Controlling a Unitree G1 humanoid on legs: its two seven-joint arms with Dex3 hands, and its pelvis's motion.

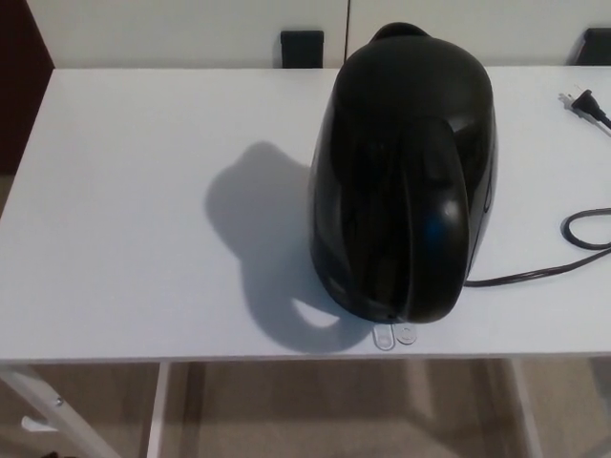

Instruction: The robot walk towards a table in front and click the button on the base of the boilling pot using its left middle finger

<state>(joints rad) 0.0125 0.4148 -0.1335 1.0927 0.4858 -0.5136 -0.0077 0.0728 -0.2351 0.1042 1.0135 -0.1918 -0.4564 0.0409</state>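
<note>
White table (124, 239) fills most of the frame, and behind its far edge runs a pale wall or cabinet front with a thin vertical seam near the middle. At the far left a dark brown-red strip stands beside the table, and at the lower left, under the table edge, one white slanted leg (52, 410) shows over a beige floor. Left of centre, on the table top, lies a grey shadow (263, 239) with the form of the pot and its handle loop. At the top, just left of centre, a small black square object (302, 48) sits behind the far edge of the table. Right of centre stands the black boiling pot (401, 181), glossy and upright, seen from above; its handle runs down the side that faces the camera, and its spout points to the far edge. At the near foot of the pot, touching the base, two small clear tabs (395, 336) stick out close to the table's front edge; these seem to be the button of the base, but I cannot tell it surely. From the right side of the pot a black cord (535, 275) runs over the table to the right edge, curls there, and its plug (584, 103) lies at the upper right, well apart from the pot. Neither robot hand appears, so the state of the fingers cannot be told.
</note>
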